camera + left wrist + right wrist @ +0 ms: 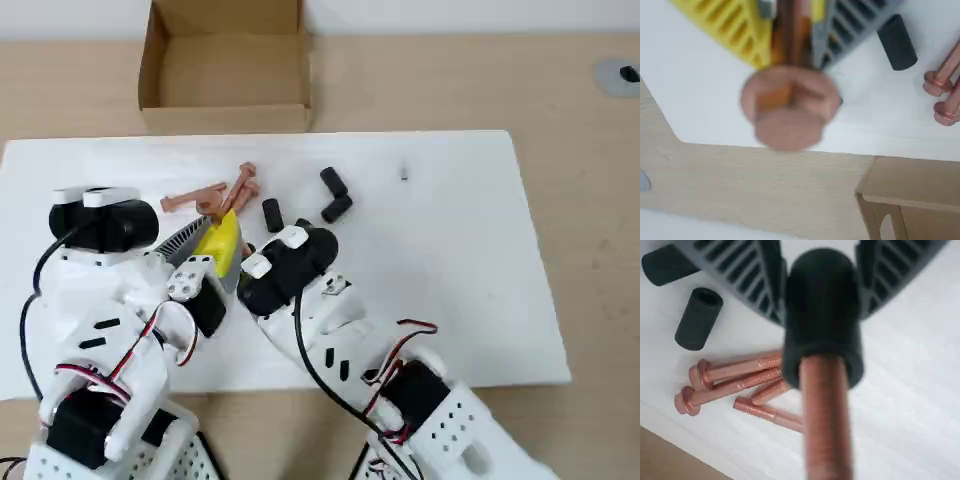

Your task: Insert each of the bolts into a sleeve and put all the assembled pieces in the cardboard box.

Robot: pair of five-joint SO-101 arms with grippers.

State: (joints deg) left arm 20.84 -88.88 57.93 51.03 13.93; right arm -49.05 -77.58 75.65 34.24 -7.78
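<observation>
Nearest the arms, the left hand [792, 30] is pinching a copper bolt [790, 107] by its shank, with the yellow and grey fingers [725, 25] pressing in on it. The right hand [822, 270] is clamping a black sleeve [822, 315], and the bolt's threaded end is sitting in the sleeve's mouth. Their long axes are lining up, hand facing hand. I'm reading this as the push-in under way, though how deep the bolt is sitting I cannot tell.

Farther out on the white mat [450, 260], loose bolts [215, 195] are lying in a heap at eleven o'clock from the pair. Three spare sleeves [337, 208] are lying at one o'clock.

Farthest off, at twelve o'clock and well apart, the cardboard box [225, 118] is standing open on the worktop [580, 200]. The left arm is looking the nearer one to it.
</observation>
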